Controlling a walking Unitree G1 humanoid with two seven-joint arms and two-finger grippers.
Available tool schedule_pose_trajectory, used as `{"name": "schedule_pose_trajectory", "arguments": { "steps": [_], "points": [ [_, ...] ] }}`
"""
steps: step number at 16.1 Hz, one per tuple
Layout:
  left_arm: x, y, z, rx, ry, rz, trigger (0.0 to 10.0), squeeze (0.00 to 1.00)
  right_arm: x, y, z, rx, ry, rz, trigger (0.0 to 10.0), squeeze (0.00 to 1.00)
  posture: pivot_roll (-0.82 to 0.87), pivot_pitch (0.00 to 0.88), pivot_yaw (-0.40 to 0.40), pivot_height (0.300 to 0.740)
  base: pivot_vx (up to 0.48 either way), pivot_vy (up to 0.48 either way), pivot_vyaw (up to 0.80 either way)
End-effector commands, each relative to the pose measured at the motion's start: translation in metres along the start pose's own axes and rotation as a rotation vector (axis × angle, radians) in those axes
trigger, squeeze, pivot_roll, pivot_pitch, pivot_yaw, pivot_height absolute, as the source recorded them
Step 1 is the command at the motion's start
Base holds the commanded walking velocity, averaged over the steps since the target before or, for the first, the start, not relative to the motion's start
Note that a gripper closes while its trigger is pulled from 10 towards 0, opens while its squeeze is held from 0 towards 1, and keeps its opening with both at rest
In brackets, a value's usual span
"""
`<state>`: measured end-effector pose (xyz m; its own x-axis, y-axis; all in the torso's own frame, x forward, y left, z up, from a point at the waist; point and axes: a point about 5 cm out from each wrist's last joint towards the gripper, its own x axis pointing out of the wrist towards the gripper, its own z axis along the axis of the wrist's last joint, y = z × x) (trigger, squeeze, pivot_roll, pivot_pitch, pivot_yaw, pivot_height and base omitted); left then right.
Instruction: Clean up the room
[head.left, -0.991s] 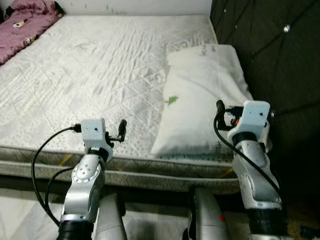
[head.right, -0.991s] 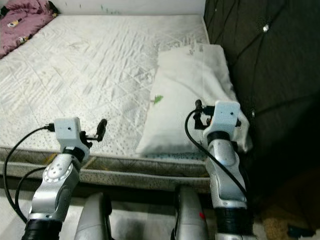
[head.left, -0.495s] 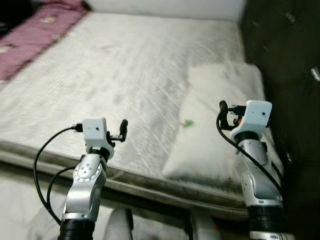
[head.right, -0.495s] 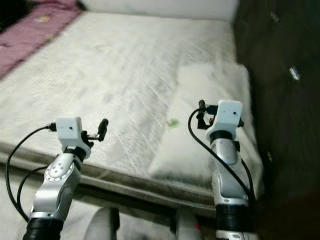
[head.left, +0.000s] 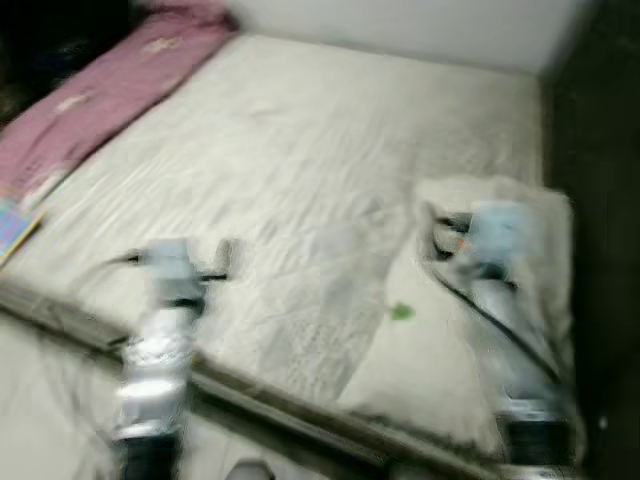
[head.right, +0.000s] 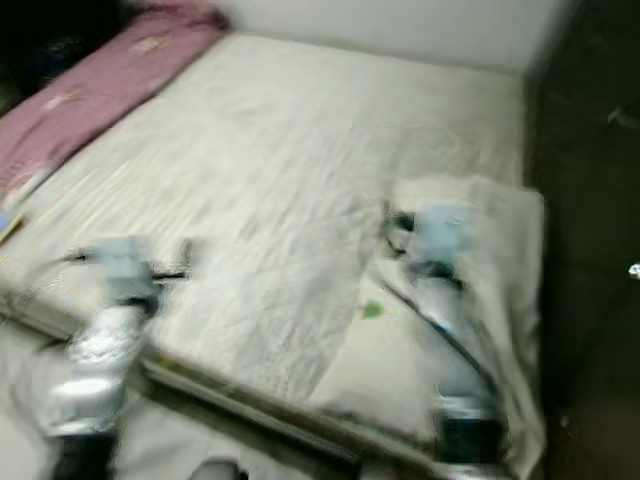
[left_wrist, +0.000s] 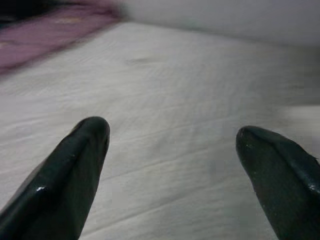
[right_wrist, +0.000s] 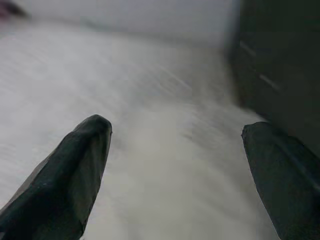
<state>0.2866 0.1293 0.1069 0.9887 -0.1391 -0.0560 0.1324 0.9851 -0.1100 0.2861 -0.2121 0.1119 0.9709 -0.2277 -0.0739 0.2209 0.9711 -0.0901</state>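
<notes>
**Both claws spread wide and empty above the bed**

The left gripper (left_wrist: 172, 150) has its 2 black fingers (left_wrist: 75, 165) far apart with nothing between them, raised over the near edge of the mattress (head.left: 300, 170). The right gripper (right_wrist: 175, 155) is just as wide and also empty, held above the white pillow (head.left: 450, 360).

Both head views are heavily smeared, so the arms read as pale streaks and their outlines cannot be traced. The fine pattern of the mattress cover is lost in the blur. A small green mark (head.left: 401, 312) sits on the pillow; what it is cannot be told.

The pillow lies along the right side of the bed, against a dark headboard (head.left: 600, 200). A purple blanket (head.left: 110, 95) lies bunched along the far left edge. A coloured flat item (head.left: 15, 228), cut off by the frame, rests near the left corner.
</notes>
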Motion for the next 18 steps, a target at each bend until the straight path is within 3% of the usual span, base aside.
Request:
{"name": "schedule_pose_trajectory", "arguments": {
  "steps": [1, 4, 7, 9, 18],
  "points": [
    [-0.0067, 0.0226, -0.0018, 0.028, 0.014, 0.065, 10.0, 0.00, 0.0019, 0.0240, 0.0105, 0.028, -0.036, 0.064, 10.0, 0.00, 0.02, 0.000, 0.027, 0.740, 0.000, 0.000, 0.00],
    [-0.0080, 0.0214, -0.0034, 0.025, 0.020, 0.067, 10.0, 0.00, -0.0004, 0.0229, 0.0083, -0.016, -0.043, 0.082, 10.0, 0.00, 0.03, 0.000, 0.022, 0.740, 0.000, 0.000, 0.00],
    [-0.0081, 0.0210, -0.0046, 0.015, 0.026, 0.083, 10.0, 0.00, 0.0012, 0.0223, 0.0070, 0.010, -0.025, 0.077, 10.0, 0.00, 0.03, 0.000, 0.017, 0.740, 0.000, 0.000, 0.00],
    [-0.0082, 0.0176, -0.0045, -0.002, 0.031, 0.070, 10.0, 0.00, 0.0020, 0.0219, 0.0036, 0.057, 0.003, 0.065, 10.0, 0.00, 0.03, 0.000, 0.014, 0.740, 0.000, 0.000, -0.71],
    [-0.0085, 0.0153, -0.0057, -0.019, 0.035, 0.060, 10.0, 0.00, 0.0044, 0.0257, 0.0032, 0.070, 0.012, 0.078, 10.0, 0.00, 0.03, 0.000, 0.014, 0.740, 0.000, 0.000, -0.53]
  ]
}}
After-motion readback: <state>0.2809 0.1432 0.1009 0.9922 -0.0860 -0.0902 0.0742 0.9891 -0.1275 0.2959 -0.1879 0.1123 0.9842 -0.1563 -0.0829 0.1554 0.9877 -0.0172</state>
